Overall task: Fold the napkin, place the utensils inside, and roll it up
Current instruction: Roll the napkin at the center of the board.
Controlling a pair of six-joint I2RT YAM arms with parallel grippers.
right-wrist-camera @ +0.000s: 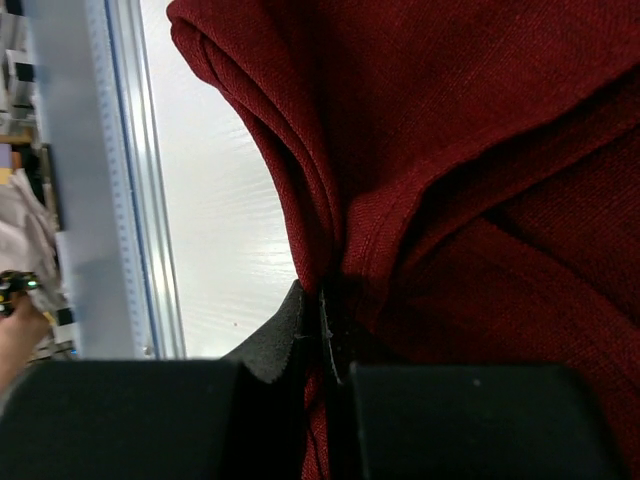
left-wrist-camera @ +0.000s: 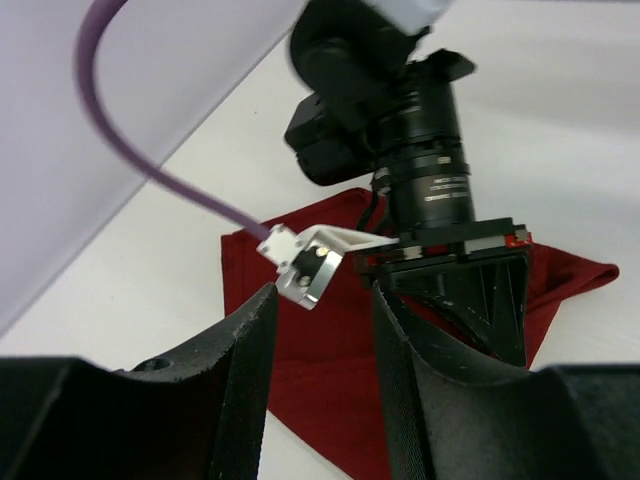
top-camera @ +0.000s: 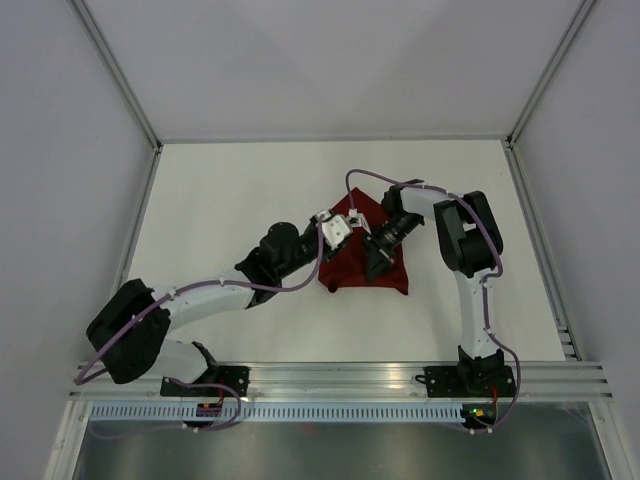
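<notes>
The napkin [top-camera: 350,275] lies a little right of the middle of the white surface [top-camera: 230,200], bunched into a rough triangle whose point faces the far side, with both arms reaching in over it. It is soft, light cloth with a visible weave. It sags and creases wherever it is lifted, so I'd expect it to slump rather than hold a fold, and to drag across the surface instead of sliding as one piece. An edge or a corner looks like the best place to take hold, pinching through a doubled layer so the cloth can't slip out.

The right gripper [right-wrist-camera: 322,330] is doing just that, its jaws clamped tight on a raised ridge of fabric. The left gripper [left-wrist-camera: 320,380] hovers over the napkin's left part with its jaws partly apart and nothing between them. I can't see the fork from any angle.

There is fine print on the ring of the right arm's wrist, too small to read, and no other labels that I can see.
</notes>
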